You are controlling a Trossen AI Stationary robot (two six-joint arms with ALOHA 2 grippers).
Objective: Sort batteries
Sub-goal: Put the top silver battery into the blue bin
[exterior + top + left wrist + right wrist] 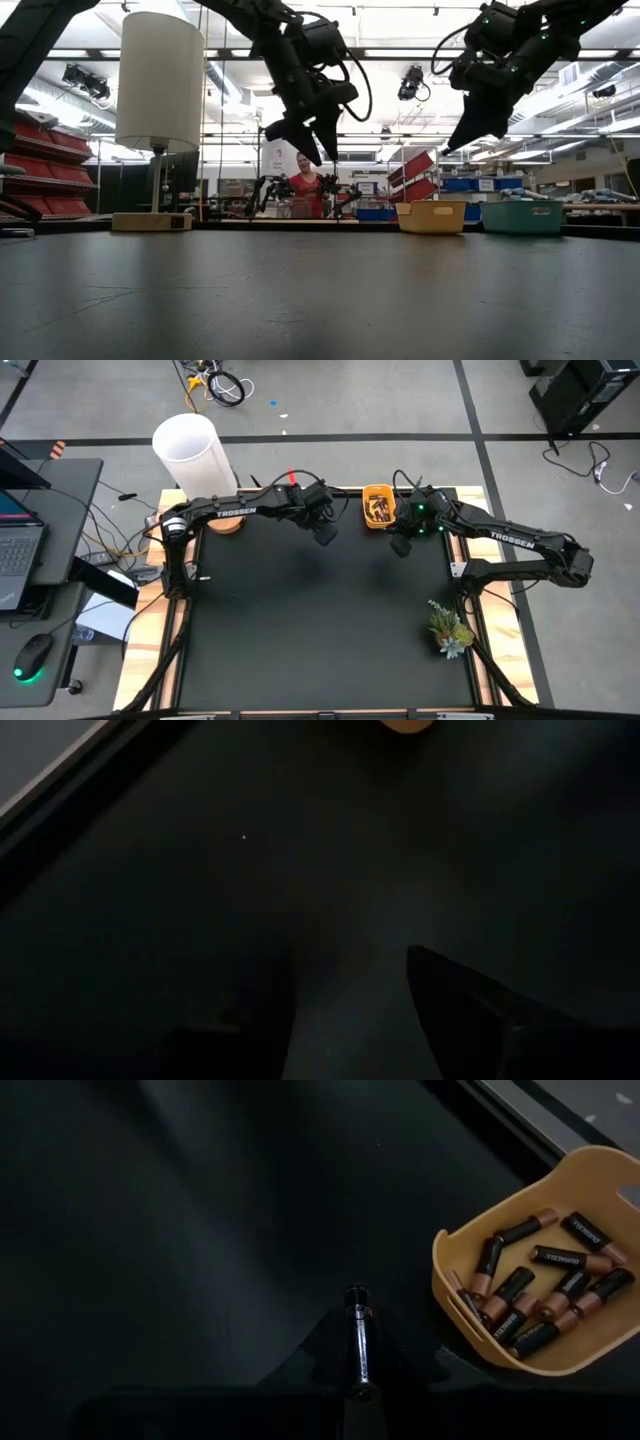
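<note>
Many dark copper-tipped batteries (540, 1295), yellow tray (470, 1230)

The table (320, 640) wears a matt black, smooth top with a bare wood frame along its edges. The yellow tray (600, 1170) looks like smooth plastic with a soft sheen. The batteries (545, 1285) in it have glossy black and copper jackets. The lampshade (160, 80) seems matt white paper or cloth.

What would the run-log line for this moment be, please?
left gripper: open, raised, empty | right gripper: shut on battery | yellow tray: holds batteries
</note>
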